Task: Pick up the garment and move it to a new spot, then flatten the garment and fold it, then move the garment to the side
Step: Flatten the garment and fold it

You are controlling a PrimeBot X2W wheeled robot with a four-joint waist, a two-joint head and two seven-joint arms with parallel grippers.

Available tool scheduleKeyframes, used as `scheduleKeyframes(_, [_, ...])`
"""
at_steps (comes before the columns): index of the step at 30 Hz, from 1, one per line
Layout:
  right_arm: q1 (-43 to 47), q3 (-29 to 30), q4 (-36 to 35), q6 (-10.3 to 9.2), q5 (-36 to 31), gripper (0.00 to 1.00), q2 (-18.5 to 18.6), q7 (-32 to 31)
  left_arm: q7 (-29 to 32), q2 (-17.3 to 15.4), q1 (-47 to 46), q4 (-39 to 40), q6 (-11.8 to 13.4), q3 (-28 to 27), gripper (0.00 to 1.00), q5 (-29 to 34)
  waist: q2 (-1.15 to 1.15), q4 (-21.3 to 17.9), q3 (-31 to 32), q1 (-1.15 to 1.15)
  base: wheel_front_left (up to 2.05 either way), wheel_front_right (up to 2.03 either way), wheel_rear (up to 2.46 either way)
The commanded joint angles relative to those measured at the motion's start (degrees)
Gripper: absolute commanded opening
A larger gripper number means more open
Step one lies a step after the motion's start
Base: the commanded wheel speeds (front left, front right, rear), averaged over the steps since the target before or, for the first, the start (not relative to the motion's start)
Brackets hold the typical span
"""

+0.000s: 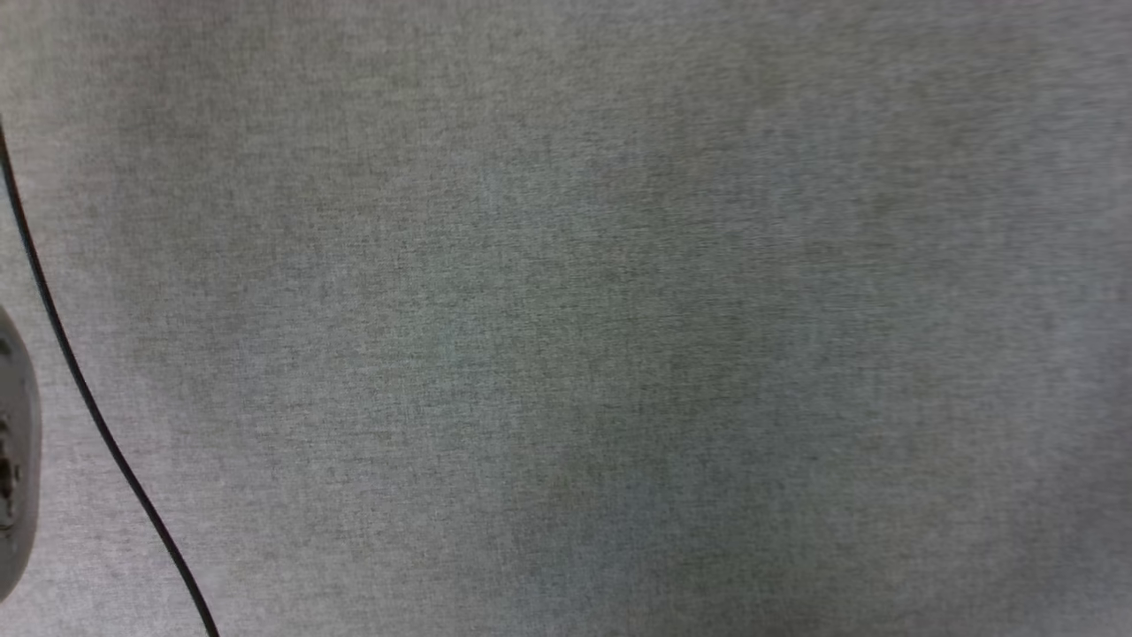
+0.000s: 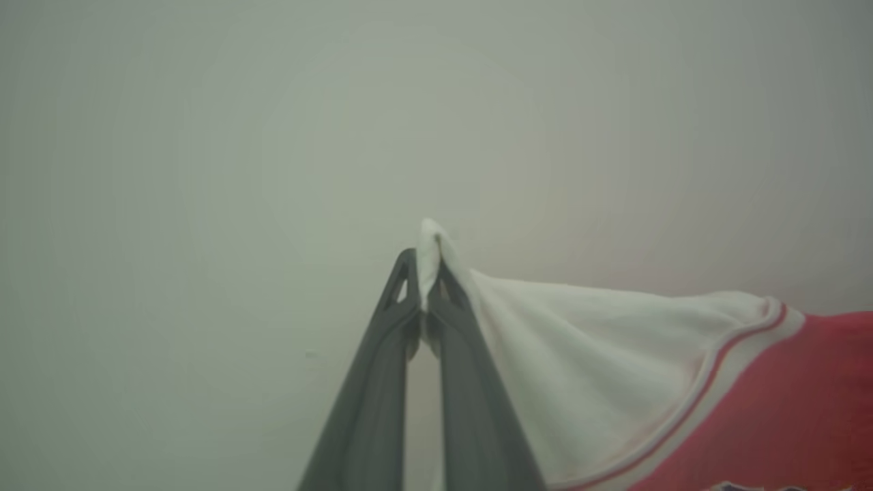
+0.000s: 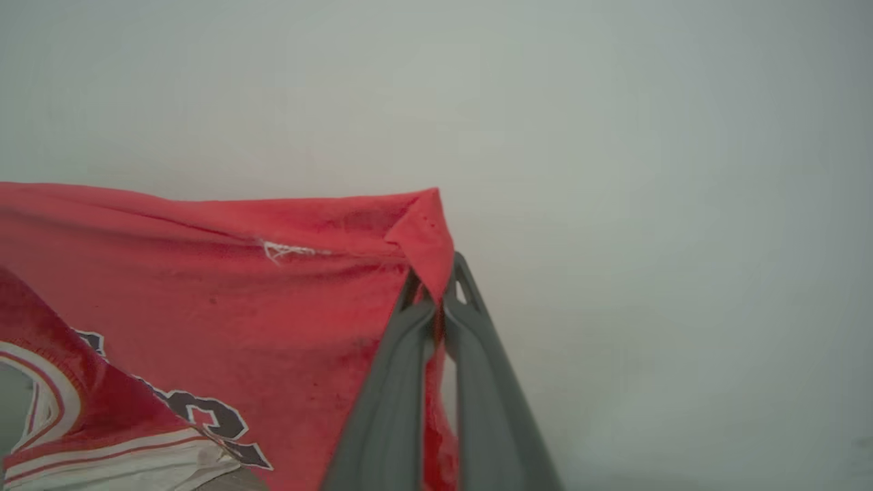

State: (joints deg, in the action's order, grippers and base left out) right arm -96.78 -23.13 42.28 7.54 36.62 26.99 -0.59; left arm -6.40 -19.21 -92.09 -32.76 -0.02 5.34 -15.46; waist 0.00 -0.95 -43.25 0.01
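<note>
Grey woven cloth surface [image 1: 619,310] spans the head view, faintly mottled with shadow. Thin black cable [image 1: 80,380] curves down its left side; a rounded grey object [image 1: 13,460] sits at the left edge, too cropped to identify.

Left wrist view: left claw [image 2: 426,273] pinched closed, fingers [image 2: 372,382] meeting at the tips on a fold of white sleeve. A bit of white cloth pokes out past the tips. The garment [image 2: 600,341] hangs away to the right of the claw: white sleeve, then red-and-white striped trim [image 2: 723,382], then red body. Plain pale background, blurred.

Right wrist view: right claw [image 3: 440,286] also clamped together, gripping a folded red corner of the garment [image 3: 239,293], which stretches taut to the left. Small tangle of white stitching [image 3: 286,251] near the top hem. Black, white-outlined lettering [image 3: 211,416] at lower left, cut off by a fold; cannot read it. No brand or label legible.
</note>
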Motion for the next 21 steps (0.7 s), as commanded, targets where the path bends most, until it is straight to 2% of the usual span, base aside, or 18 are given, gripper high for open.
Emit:
scheduleKeyframes(1, [0.14, -0.41, 0.39, -0.10, 0.30, 0.00, 0.18, 0.09, -0.52, 0.19, 0.52, -0.49, -0.23, 0.01, 0.00, -0.36, 0.00, 0.65, -1.14, -0.01, 0.00, 0.00, 0.00])
scheduleKeyframes(10, [8.81, -6.85, 2.02, -0.08, 5.03, 0.00, -0.11, 2.48, -3.79, 2.05, 8.26, -5.73, -2.61, 0.49, 0.00, -3.00, 0.00, 0.33, 1.32, -0.01, 0.00, 0.00, 0.00])
scheduleKeyframes(18, [24.51, -13.26, 2.87, -0.08, 11.18, 0.00, 0.43, 6.10, -7.42, 2.96, 24.20, -7.16, -5.08, 0.38, 0.00, -5.77, 0.00, -0.03, 10.11, -0.01, 0.00, 0.00, 0.00])
scheduleKeyframes(21, [30.73, -15.80, 2.64, -0.08, 13.25, 0.00, -0.15, 7.74, -8.27, 2.66, 32.54, -5.38, -5.17, -0.57, 0.00, -6.64, 0.00, -0.87, 13.94, -0.01, 0.00, 0.00, 0.00])
